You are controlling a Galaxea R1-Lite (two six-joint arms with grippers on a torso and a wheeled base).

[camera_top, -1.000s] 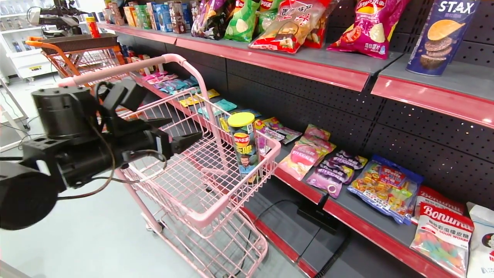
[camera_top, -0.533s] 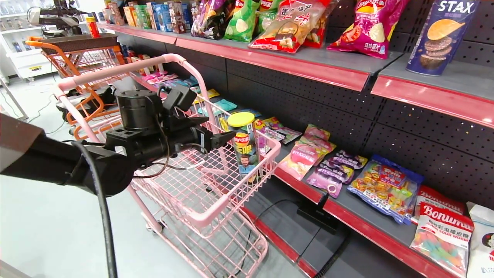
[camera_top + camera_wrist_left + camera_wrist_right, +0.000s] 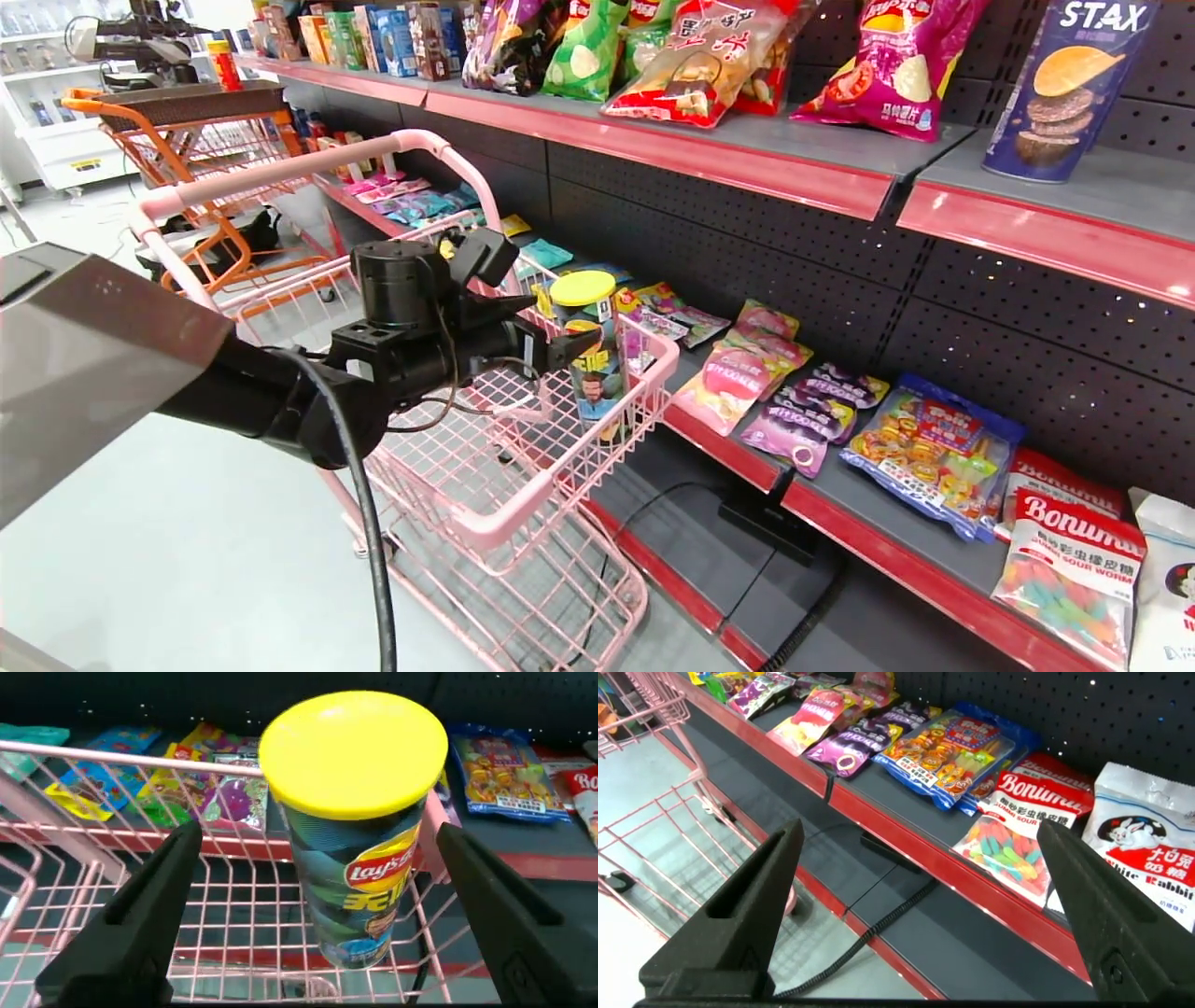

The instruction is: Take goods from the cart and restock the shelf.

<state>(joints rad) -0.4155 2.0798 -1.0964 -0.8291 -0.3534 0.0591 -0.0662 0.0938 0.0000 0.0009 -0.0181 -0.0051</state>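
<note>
The can stands upright in the cart's corner nearest the shelf, the left gripper level with it, fingers spread wide, seemingly lined up to grasp it.

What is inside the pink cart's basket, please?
One upright chip canister with a yellow lid, the left gripper's open fingers either side. The arm covers part of the basket floor.
</note>
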